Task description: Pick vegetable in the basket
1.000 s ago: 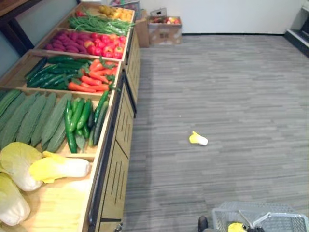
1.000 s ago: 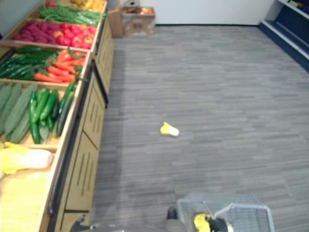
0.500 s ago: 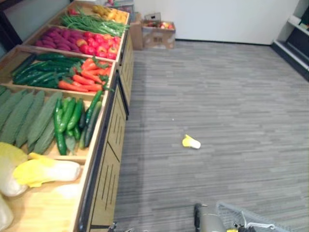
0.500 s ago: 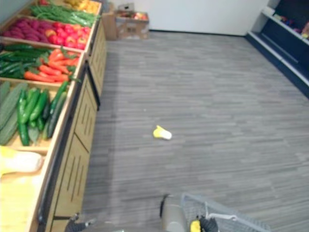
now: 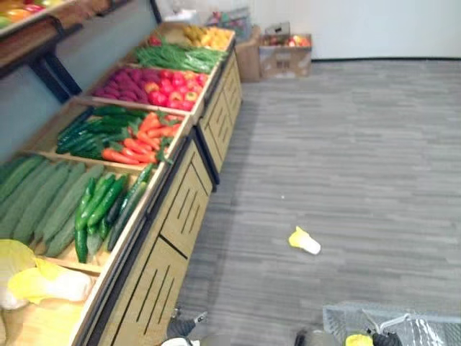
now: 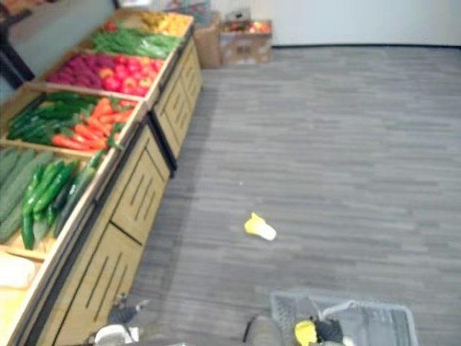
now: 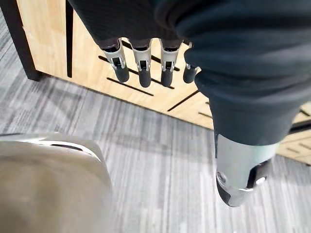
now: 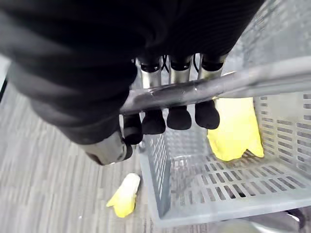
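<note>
Where the basket [image 8: 214,194] hangs at the robot's right side, the right robot hand [image 8: 179,114] has its fingers curled round the metal handle [image 8: 252,80] and grips it. One yellow leafy vegetable [image 8: 238,131] lies inside the basket, on the mesh floor against a side wall. A second small yellow-and-white vegetable [image 5: 304,241] lies on the grey floor outside the basket, ahead of it and well apart.

To the basket's left stands the long wooden desk [image 5: 180,216] with slatted front panels. The left robot hand [image 7: 167,70] hangs beside that front with its fingers straight and its thumb apart, holding nothing.

On the desk, the compartment nearest the basket holds pale cabbages [image 5: 43,281]. Farther from the basket come long green vegetables [image 5: 101,205], then carrots [image 5: 133,140] and red produce [image 5: 169,86]. Cardboard boxes [image 5: 284,54] sit on the floor far beyond the basket, by the wall.
</note>
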You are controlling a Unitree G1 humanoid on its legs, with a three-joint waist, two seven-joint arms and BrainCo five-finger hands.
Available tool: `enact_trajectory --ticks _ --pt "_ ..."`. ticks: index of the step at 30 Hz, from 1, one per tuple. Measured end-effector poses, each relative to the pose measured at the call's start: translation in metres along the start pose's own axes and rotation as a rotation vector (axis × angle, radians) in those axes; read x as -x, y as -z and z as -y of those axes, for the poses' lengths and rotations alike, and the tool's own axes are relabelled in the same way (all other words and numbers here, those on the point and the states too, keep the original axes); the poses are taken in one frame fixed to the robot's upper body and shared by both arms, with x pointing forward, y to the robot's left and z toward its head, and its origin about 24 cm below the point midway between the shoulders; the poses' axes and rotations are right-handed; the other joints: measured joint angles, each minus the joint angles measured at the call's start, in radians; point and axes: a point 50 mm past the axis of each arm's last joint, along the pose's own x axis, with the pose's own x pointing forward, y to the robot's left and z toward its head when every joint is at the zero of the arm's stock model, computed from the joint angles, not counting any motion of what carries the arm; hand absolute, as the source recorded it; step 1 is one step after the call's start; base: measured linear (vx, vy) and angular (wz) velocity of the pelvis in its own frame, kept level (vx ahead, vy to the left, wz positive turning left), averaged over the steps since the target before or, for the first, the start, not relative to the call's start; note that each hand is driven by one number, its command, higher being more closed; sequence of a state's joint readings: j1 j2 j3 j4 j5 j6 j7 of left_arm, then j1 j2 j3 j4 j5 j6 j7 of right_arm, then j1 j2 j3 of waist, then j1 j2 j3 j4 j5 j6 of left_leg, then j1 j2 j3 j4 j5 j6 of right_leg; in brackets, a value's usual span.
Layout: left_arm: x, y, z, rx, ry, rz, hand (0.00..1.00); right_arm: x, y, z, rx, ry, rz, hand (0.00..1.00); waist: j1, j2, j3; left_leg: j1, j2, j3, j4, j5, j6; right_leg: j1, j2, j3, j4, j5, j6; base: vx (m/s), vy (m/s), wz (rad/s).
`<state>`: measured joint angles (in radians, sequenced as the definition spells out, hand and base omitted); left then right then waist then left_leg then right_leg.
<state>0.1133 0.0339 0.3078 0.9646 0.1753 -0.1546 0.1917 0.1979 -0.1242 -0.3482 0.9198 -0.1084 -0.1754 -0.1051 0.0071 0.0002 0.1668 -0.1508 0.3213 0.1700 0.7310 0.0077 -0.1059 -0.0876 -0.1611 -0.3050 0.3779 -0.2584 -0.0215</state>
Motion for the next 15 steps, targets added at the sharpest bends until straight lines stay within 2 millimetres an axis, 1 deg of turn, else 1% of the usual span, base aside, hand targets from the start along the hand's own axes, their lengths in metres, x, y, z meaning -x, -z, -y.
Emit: enact_trajectory --ticks 1,2,3,4,5,6,8,9,10,11,12,13,14,15 --pt "0.0 0.0 0.0 0.016 -0.004 -0.004 0.0 0.0 0.0 0.0 0.0 -0.001 0.001 1.0 0.001 0.0 0.0 -0.013 -0.003 0.017 -0.017 -0.018 -0.001 0.013 0.0 -0.01 -0.013 0.0 0.0 0.14 -0.049 0.52" --pt "0.0 0.0 -0.001 0.034 -0.011 -0.007 0.0 -0.001 -0.003 -0.001 -0.001 -0.002 0.01 1.0 0.004 0.0 0.0 -0.029 -0.018 0.039 -0.079 -0.045 -0.001 0.034 -0.003 -0.024 -0.032 0.0 0.001 0.1 0.024 0.31" --pt "0.0 0.001 -0.001 0.044 -0.015 -0.01 0.0 -0.003 -0.008 -0.002 -0.002 -0.005 0.027 1.0 0.012 0.0 0.0 -0.037 -0.038 0.058 -0.179 -0.059 0.0 0.046 -0.006 -0.028 -0.047 0.0 0.003 0.1 0.052 0.2" --pt "0.0 0.0 -0.001 0.048 -0.017 -0.009 0.0 -0.004 -0.011 -0.003 -0.005 -0.007 0.034 1.0 0.02 -0.001 0.0 -0.037 -0.05 0.066 -0.233 -0.059 0.0 0.046 -0.01 -0.029 -0.049 0.0 0.006 0.11 0.095 0.09" --pt "0.001 0.0 0.001 0.059 -0.019 -0.01 0.0 -0.006 -0.017 -0.005 -0.009 -0.008 0.048 1.0 0.026 -0.001 0.0 -0.037 -0.081 0.065 -0.366 -0.055 -0.001 0.054 -0.019 -0.034 -0.054 -0.001 0.017 0.12 0.136 0.17" --pt "0.001 0.001 0.001 0.072 -0.027 -0.016 0.0 -0.007 -0.019 -0.006 -0.01 -0.003 0.055 1.0 0.026 -0.001 0.0 -0.035 -0.109 0.063 -0.485 -0.052 -0.002 0.064 -0.032 -0.044 -0.055 -0.006 0.034 0.14 0.16 0.24" --pt "0.001 0.002 0.001 0.081 -0.038 -0.021 0.0 -0.007 -0.02 -0.007 -0.008 0.001 0.057 1.0 0.029 -0.001 0.0 -0.038 -0.136 0.063 -0.58 -0.038 -0.004 0.077 -0.05 -0.048 -0.055 -0.018 0.056 0.16 0.215 0.14" --pt "0.002 0.004 0.0 0.084 -0.046 -0.027 0.0 -0.007 -0.021 -0.008 -0.003 -0.002 0.058 1.0 0.034 0.001 -0.001 -0.038 -0.14 0.063 -0.607 -0.036 -0.004 0.086 -0.056 -0.046 -0.055 -0.025 0.069 0.27 0.366 -0.04" --pt "0.004 0.008 0.0 0.083 -0.049 -0.039 0.0 -0.007 -0.021 -0.009 0.011 -0.008 0.06 1.0 0.034 0.008 -0.006 -0.036 -0.134 0.063 -0.622 -0.037 -0.004 0.101 -0.058 -0.039 -0.055 -0.037 0.096 0.32 0.409 -0.16" --pt "0.006 0.014 0.0 0.082 -0.049 -0.058 0.0 -0.006 -0.019 -0.009 0.023 -0.011 0.056 1.0 0.036 0.017 -0.016 -0.03 -0.126 0.065 -0.611 -0.008 0.004 0.117 -0.056 -0.02 -0.055 -0.05 0.123 0.28 0.351 -0.21" --pt "0.006 0.017 -0.002 0.077 -0.053 -0.068 0.0 -0.006 -0.016 -0.011 0.021 -0.013 0.045 1.0 0.039 0.012 -0.024 -0.023 -0.141 0.077 -0.588 -0.019 0.002 0.127 -0.074 -0.004 -0.059 -0.052 0.133 0.34 0.353 -0.31" --pt "0.008 0.025 -0.011 0.059 -0.069 -0.091 0.0 -0.003 -0.01 -0.017 0.024 -0.038 0.025 1.0 0.046 -0.03 -0.053 -0.029 -0.174 0.102 -0.559 -0.067 0.012 0.133 -0.091 0.051 -0.109 -0.043 0.145 0.36 0.301 -0.23" --pt "0.009 0.029 -0.018 0.044 -0.083 -0.1 0.0 0.0 -0.005 -0.024 0.008 -0.052 0.006 1.0 0.048 -0.06 -0.081 -0.047 -0.204 0.107 -0.517 -0.121 0.017 0.151 -0.1 0.092 -0.154 -0.019 0.163 0.44 0.347 -0.14" --pt "0.009 0.031 -0.02 0.036 -0.086 -0.103 0.0 0.0 -0.002 -0.026 0.006 -0.054 -0.008 1.0 0.049 -0.071 -0.09 -0.052 -0.22 0.109 -0.503 -0.142 0.02 0.155 -0.113 0.106 -0.162 -0.009 0.167 0.39 0.277 0.14"
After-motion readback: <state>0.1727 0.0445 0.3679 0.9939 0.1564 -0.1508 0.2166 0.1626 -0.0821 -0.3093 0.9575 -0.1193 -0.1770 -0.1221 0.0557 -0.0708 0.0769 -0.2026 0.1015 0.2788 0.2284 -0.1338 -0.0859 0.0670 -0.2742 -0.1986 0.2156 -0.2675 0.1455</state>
